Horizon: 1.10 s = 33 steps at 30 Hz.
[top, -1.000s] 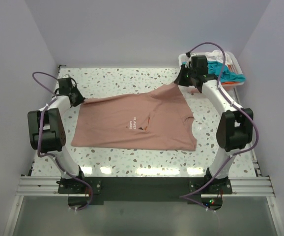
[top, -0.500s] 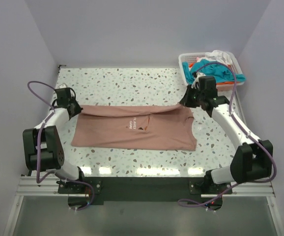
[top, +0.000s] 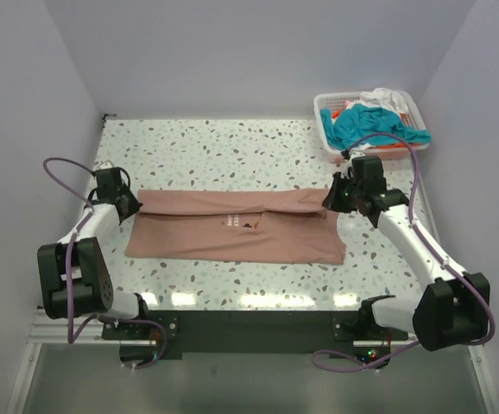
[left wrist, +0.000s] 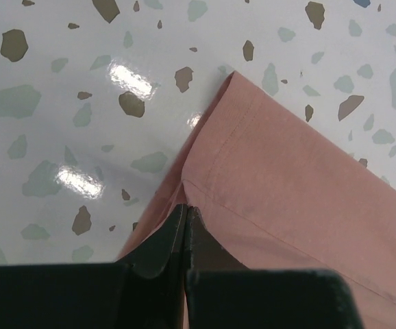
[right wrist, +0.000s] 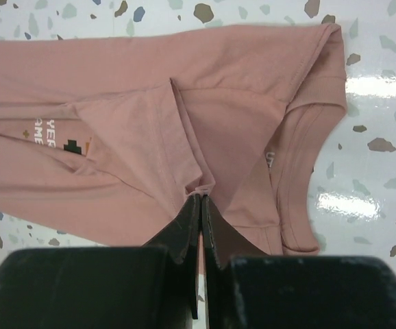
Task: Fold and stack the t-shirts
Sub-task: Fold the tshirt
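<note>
White lattice basket of teal, white, orange t-shirts (pink t-shirt outside)

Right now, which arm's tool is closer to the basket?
Right. The right tool pinches the shirt close by the basket; the left tool pinches the shirt's other end, far off on the other side.

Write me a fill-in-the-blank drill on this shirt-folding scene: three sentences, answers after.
1. The left gripper and the right gripper both have their jaws ____ on the salmon-pink t-shirt.
2. The white lattice basket stands at the table's far ____ corner.
3. The t-shirt's chest lettering is ____ in colour.
Answers: shut; right; white.
</note>
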Tool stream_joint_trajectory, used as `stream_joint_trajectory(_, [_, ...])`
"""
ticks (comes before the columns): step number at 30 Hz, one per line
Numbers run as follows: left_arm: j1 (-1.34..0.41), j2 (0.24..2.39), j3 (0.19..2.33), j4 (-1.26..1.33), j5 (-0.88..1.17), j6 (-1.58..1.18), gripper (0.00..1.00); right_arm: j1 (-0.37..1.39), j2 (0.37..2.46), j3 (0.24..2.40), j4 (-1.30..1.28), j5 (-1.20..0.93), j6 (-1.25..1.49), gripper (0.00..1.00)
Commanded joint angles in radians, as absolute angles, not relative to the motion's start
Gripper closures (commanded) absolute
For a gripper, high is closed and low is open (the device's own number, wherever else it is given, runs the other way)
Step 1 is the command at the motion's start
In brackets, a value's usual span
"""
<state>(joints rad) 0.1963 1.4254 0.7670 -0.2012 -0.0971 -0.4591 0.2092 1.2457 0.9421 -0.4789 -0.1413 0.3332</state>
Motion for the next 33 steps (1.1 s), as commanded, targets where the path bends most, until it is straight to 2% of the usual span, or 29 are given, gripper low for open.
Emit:
stream_joint_trajectory(1, [0.206,1.388,0.756,-0.190,-0.115,-0.443,1.00,0.212,1.180,0.931,-0.512,-0.110,0.337,1.00])
stream_joint_trajectory(8, [0.213,1.367,0.736,-0.215,-0.146,-0.448,1.00,0.232,1.137,0.879,-0.572,-0.100,0.341,1.00])
stream_joint_trajectory(12, [0.215,1.359,0.718,-0.232,-0.156,-0.459,1.00,0.296,1.146,0.865,-0.624,-0.052,0.354,1.00])
stream_joint_trajectory(13, [0.215,1.358,0.715,-0.232,-0.155,-0.462,0.97,0.325,1.161,0.861,-0.633,-0.045,0.360,1.00])
stream_joint_trajectory(14, [0.216,1.356,0.709,-0.238,-0.155,-0.466,0.90,0.342,1.169,0.859,-0.644,-0.037,0.371,1.00])
stream_joint_trajectory(15, [0.216,1.356,0.706,-0.244,-0.155,-0.466,0.72,0.354,1.176,0.858,-0.666,-0.022,0.376,0.95])
stream_joint_trajectory(17, [0.215,1.347,0.703,-0.261,-0.155,-0.479,0.53,0.379,1.189,0.853,-0.681,-0.017,0.390,0.67])
stream_joint_trajectory(18, [0.215,1.341,0.701,-0.265,-0.155,-0.482,0.42,0.382,1.187,0.853,-0.689,-0.015,0.393,0.58])
stream_joint_trajectory(19, [0.216,1.333,0.700,-0.268,-0.155,-0.489,0.39,0.383,1.183,0.860,-0.690,-0.012,0.394,0.47])
stream_joint_trajectory(22, [0.213,1.292,0.698,-0.267,-0.137,-0.495,0.38,0.383,1.189,0.906,-0.677,-0.003,0.377,0.41])
stream_joint_trajectory(26, [0.206,1.282,0.709,-0.223,-0.084,-0.503,0.38,0.383,1.297,0.974,-0.586,-0.049,0.348,0.41])
stream_joint_trajectory(33, [0.199,1.345,0.742,-0.181,-0.006,-0.520,0.38,0.383,1.603,1.089,-0.350,-0.189,0.368,0.42])
